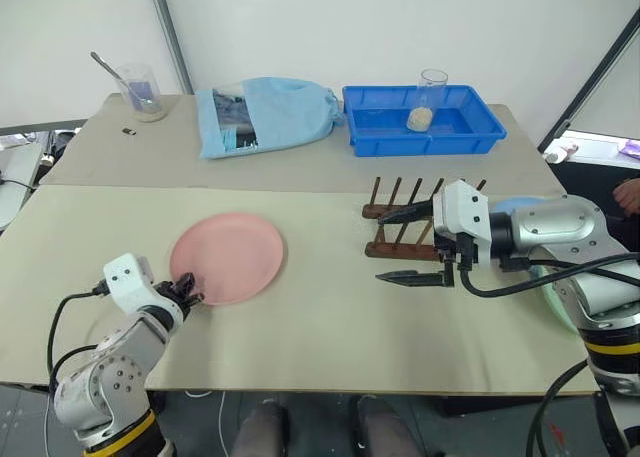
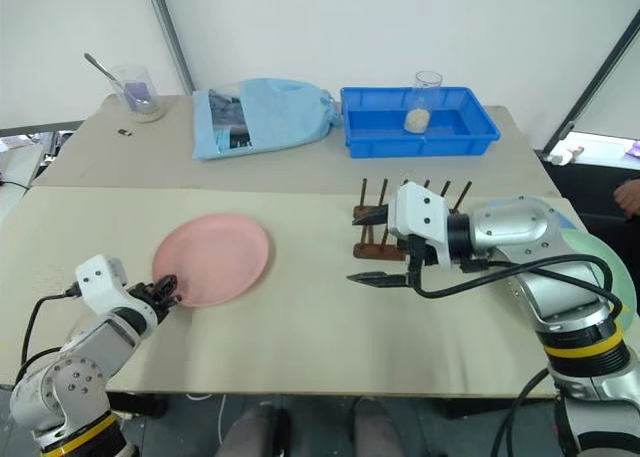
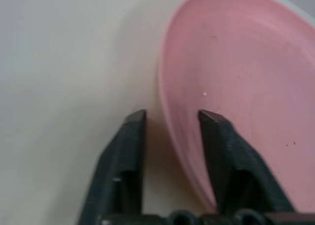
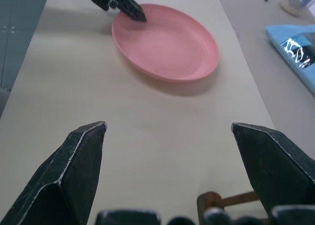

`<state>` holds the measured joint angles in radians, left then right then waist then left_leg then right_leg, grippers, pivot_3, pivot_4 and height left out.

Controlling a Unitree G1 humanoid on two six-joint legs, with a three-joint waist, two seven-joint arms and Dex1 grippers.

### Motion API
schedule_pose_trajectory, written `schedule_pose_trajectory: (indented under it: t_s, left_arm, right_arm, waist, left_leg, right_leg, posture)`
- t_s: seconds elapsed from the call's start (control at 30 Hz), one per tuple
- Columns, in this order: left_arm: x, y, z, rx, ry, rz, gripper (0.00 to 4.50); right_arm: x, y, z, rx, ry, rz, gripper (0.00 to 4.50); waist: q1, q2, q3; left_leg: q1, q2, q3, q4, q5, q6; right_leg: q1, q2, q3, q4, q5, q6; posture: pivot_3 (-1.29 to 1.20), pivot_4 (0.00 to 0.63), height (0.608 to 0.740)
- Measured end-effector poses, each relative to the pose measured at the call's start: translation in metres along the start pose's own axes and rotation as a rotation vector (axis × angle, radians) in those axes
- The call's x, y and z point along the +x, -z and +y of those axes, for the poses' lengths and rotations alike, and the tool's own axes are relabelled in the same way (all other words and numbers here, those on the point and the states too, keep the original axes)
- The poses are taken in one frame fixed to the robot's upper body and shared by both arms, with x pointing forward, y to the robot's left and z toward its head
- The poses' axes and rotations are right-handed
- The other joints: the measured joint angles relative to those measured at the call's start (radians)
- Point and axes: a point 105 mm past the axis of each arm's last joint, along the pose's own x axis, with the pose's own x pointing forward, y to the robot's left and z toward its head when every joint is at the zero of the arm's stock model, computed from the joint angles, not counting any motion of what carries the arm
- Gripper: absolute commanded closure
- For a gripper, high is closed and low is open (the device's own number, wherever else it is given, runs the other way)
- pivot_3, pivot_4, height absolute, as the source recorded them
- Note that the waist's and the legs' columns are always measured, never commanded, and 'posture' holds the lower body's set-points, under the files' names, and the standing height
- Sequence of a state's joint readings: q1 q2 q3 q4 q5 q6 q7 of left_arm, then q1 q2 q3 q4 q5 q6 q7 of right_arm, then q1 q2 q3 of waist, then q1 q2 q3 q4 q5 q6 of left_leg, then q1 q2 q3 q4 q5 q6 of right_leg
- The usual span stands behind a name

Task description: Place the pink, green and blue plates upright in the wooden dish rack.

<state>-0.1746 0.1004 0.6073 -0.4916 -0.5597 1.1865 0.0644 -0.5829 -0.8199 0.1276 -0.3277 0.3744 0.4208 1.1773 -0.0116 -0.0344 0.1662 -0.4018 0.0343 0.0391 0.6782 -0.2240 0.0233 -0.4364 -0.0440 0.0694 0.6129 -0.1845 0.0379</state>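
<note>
the left gripper [image 1: 190, 290] has its fingers closing around the seven o'clock rim of the flat salmon-pink round plastic plate [image 1: 228, 257] on the bench, the dark wooden pegged rack [image 1: 400, 222] lying toward three o'clock beside the wide-open, empty right gripper [image 1: 410, 247].

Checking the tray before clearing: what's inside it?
In the blue tray stands a clear cup holding something pale; the tray floor behind its near wall is hidden.

Counted on tables — three plates: pink [image 1: 227, 257], green [image 2: 600, 267], blue [image 1: 512, 207]; one rack [image 1: 400, 227]; one tray [image 1: 420, 120]; two cups — [image 1: 142, 89], [image 1: 430, 99]; one bag [image 1: 265, 114].
</note>
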Motion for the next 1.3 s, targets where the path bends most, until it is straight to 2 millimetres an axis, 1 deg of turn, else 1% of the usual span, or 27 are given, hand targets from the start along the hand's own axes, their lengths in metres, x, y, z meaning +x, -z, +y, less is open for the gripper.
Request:
schedule_pose_trajectory:
  t_s: [0.1,0.17,0.2,0.23,0.3,0.37,0.43,0.5,0.6,0.7,0.73,0.8,0.93,1.03,1.07,1.1,1.13,1.23,1.3]
  left_arm:
    - [0.005,-0.004,-0.017,-0.016,0.057,-0.001,4.46]
    - [0.007,-0.010,-0.028,-0.011,0.087,-0.014,4.46]
    - [0.008,-0.016,-0.034,-0.012,0.101,-0.028,4.46]
    - [0.010,-0.024,-0.046,-0.010,0.125,-0.049,4.46]
    - [0.012,-0.037,-0.065,-0.001,0.169,-0.083,4.46]
    - [0.013,-0.054,-0.087,0.000,0.210,-0.130,4.46]
    - [0.014,-0.065,-0.100,-0.005,0.227,-0.154,4.46]
    - [0.016,-0.073,-0.107,-0.010,0.224,-0.164,4.46]
    - [0.018,-0.075,-0.109,-0.022,0.213,-0.163,4.46]
    - [0.018,-0.075,-0.111,-0.031,0.210,-0.155,4.50]
    - [0.018,-0.074,-0.112,-0.034,0.212,-0.150,4.50]
    - [0.019,-0.073,-0.110,-0.036,0.207,-0.140,4.50]
    - [0.019,-0.073,-0.105,-0.045,0.190,-0.133,4.50]
    - [0.019,-0.075,-0.101,-0.020,0.176,-0.125,4.50]
    - [0.018,-0.076,-0.100,-0.015,0.173,-0.126,4.14]
    - [0.018,-0.077,-0.098,0.000,0.171,-0.119,3.74]
    - [0.017,-0.078,-0.096,0.021,0.175,-0.111,3.46]
    - [0.009,-0.079,-0.095,0.073,0.271,-0.056,2.06]
    - [-0.002,-0.081,-0.092,0.112,0.361,-0.010,1.15]
  right_arm:
    - [0.009,-0.002,0.002,-0.009,-0.020,-0.008,0.00]
    - [0.017,-0.006,0.001,-0.038,-0.021,-0.018,0.00]
    - [0.024,-0.010,-0.002,-0.052,-0.009,-0.031,0.00]
    - [0.034,-0.016,-0.004,-0.073,0.006,-0.046,0.00]
    - [0.051,-0.019,-0.006,-0.096,0.016,-0.045,0.00]
    - [0.071,-0.016,-0.007,-0.110,0.029,-0.016,0.00]
    - [0.086,-0.011,-0.009,-0.138,0.039,0.013,0.00]
    - [0.099,-0.003,-0.017,-0.216,0.066,0.080,0.00]
    - [0.107,0.004,-0.025,-0.275,0.098,0.126,0.00]
    - [0.117,0.008,-0.035,-0.361,0.129,0.170,0.80]
    - [0.119,0.009,-0.037,-0.390,0.138,0.183,1.26]
    - [0.121,0.012,-0.039,-0.422,0.151,0.196,1.88]
    - [0.129,0.015,-0.038,-0.477,0.160,0.201,3.20]
    - [0.134,0.018,-0.035,-0.518,0.139,0.210,4.24]
    - [0.136,0.018,-0.033,-0.528,0.131,0.205,4.49]
    - [0.138,0.017,-0.031,-0.538,0.126,0.200,4.50]
    - [0.141,0.014,-0.029,-0.547,0.121,0.186,4.50]
    - [0.144,0.013,-0.031,-0.560,0.135,0.175,4.50]
    - [0.143,0.020,-0.035,-0.555,0.151,0.196,4.50]
  waist:
    - [-0.002,-0.001,0.000]
    - [-0.003,-0.001,0.000]
    - [-0.004,-0.001,0.000]
    - [-0.006,-0.001,0.000]
    - [-0.005,-0.001,0.000]
    - [-0.005,-0.001,0.000]
    - [-0.005,-0.001,0.000]
    - [-0.006,-0.001,0.000]
    - [-0.005,-0.002,0.000]
    - [-0.007,-0.002,0.000]
    - [-0.007,-0.002,0.000]
    - [-0.007,-0.002,0.001]
    - [-0.008,-0.002,0.001]
    - [-0.010,-0.002,0.001]
    - [-0.010,-0.002,0.001]
    - [-0.011,-0.002,0.001]
    - [-0.012,-0.002,0.001]
    - [-0.020,-0.002,0.001]
    - [-0.025,-0.003,0.002]
  left_leg:
    - [-0.002,0.000,0.000,0.000,0.000,0.000]
    - [-0.003,0.000,0.000,0.000,0.000,0.000]
    - [-0.003,0.000,0.000,0.000,0.000,0.000]
    - [-0.003,0.000,-0.001,0.000,0.000,0.000]
    - [-0.003,0.000,-0.001,0.000,0.000,0.000]
    - [-0.003,0.000,-0.001,0.000,0.000,-0.001]
    - [-0.004,0.000,-0.001,0.000,0.000,-0.001]
    - [-0.004,0.000,-0.001,-0.001,0.000,-0.001]
    - [-0.005,0.000,-0.001,-0.001,0.000,-0.001]
    - [-0.005,0.000,-0.002,-0.002,0.000,-0.001]
    - [-0.004,0.000,-0.002,-0.002,0.000,-0.001]
    - [-0.005,0.000,-0.002,-0.002,0.000,-0.001]
    - [-0.005,0.000,-0.002,-0.002,0.001,-0.001]
    - [-0.004,0.000,-0.002,-0.002,0.001,-0.002]
    - [-0.004,0.000,-0.002,-0.002,0.001,-0.002]
    - [-0.004,0.000,-0.002,-0.002,0.001,-0.002]
    - [-0.004,0.000,-0.002,-0.002,0.001,-0.002]
    - [-0.004,0.000,-0.003,-0.003,0.001,-0.002]
    - [-0.004,0.000,-0.003,-0.003,0.001,-0.002]
  right_leg:
    - [-0.001,0.000,0.000,-0.001,0.003,-0.001]
    - [-0.002,0.000,0.000,0.000,0.007,0.001]
    - [-0.003,0.001,0.000,0.000,0.007,0.001]
    - [-0.003,0.001,0.000,0.000,0.007,0.001]
    - [-0.003,0.001,0.000,0.000,0.008,0.001]
    - [-0.003,0.001,-0.001,0.000,0.008,0.000]
    - [-0.003,0.001,0.000,-0.001,0.008,0.000]
    - [-0.003,0.000,0.000,-0.001,0.008,-0.001]
    - [-0.004,0.000,0.000,-0.001,0.009,-0.001]
    - [-0.004,0.000,-0.001,-0.001,0.009,-0.001]
    - [-0.004,0.000,-0.001,-0.001,0.009,-0.001]
    - [-0.004,0.000,-0.001,-0.001,0.009,-0.001]
    - [-0.004,0.000,-0.001,-0.001,0.009,-0.001]
    - [-0.004,0.001,-0.001,-0.001,0.009,-0.001]
    - [-0.004,0.000,-0.001,-0.001,0.009,-0.001]
    - [-0.004,0.001,-0.001,-0.001,0.009,-0.001]
    - [-0.004,0.001,-0.001,-0.001,0.009,-0.001]
    - [-0.004,0.000,-0.001,0.000,0.009,-0.001]
    - [-0.005,0.000,-0.002,0.000,0.009,-0.001]
  posture:
    - [0.00,0.150,0.740]
    - [0.00,0.150,0.740]
    - [0.00,0.150,0.740]
    - [0.00,0.150,0.740]
    - [0.00,0.150,0.740]
    - [0.00,0.150,0.740]
    - [0.00,0.150,0.740]
    - [0.00,0.150,0.740]
    - [0.00,0.150,0.740]
    - [0.00,0.150,0.740]
    - [0.00,0.150,0.740]
    - [0.00,0.150,0.740]
    - [0.00,0.150,0.740]
    - [0.00,0.150,0.740]
    - [0.00,0.150,0.740]
    - [0.00,0.150,0.740]
    - [0.00,0.150,0.740]
    - [0.00,0.150,0.740]
    - [0.00,0.150,0.740]
